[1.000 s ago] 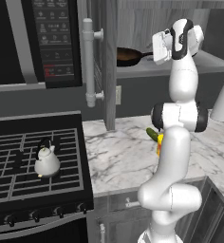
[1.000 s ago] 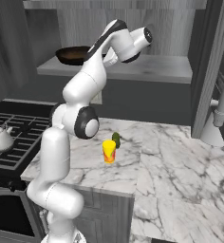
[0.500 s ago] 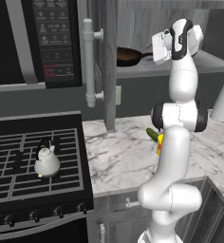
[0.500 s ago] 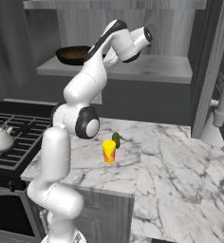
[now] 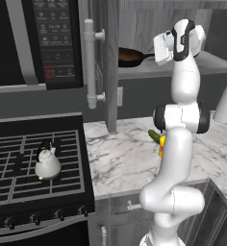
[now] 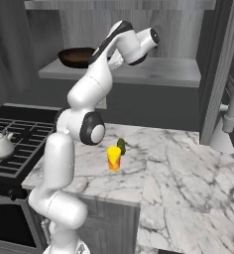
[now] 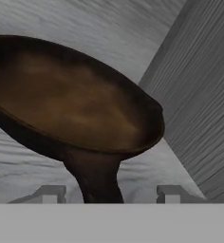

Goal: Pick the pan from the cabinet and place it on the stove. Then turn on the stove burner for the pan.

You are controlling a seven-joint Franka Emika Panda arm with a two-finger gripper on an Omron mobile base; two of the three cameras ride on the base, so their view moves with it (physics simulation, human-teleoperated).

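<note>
Raised to shelf height inside the open cabinet (image 5: 110, 62), the claw (image 7: 104, 194) is seen with its jaws parted, one fingertip (image 7: 50, 193) on each side of the pan's handle and both apart from it, so nothing is gripped. The pan (image 7: 71, 102) is set on the cabinet's lower shelf (image 6: 153, 72), near the shelf's left end, with its long dark handle pointed toward the claw. In the left base view the pan (image 5: 131, 55) is seen just past the open door's edge, beside the arm's wrist. Below, the stove (image 5: 19, 192) is found at the counter's left edge, and a small white kettle (image 5: 47, 163) is stood on its grates. On the marble counter (image 6: 188, 168), back from its front edge, a yellow and green object (image 6: 114, 157) is placed.
</note>
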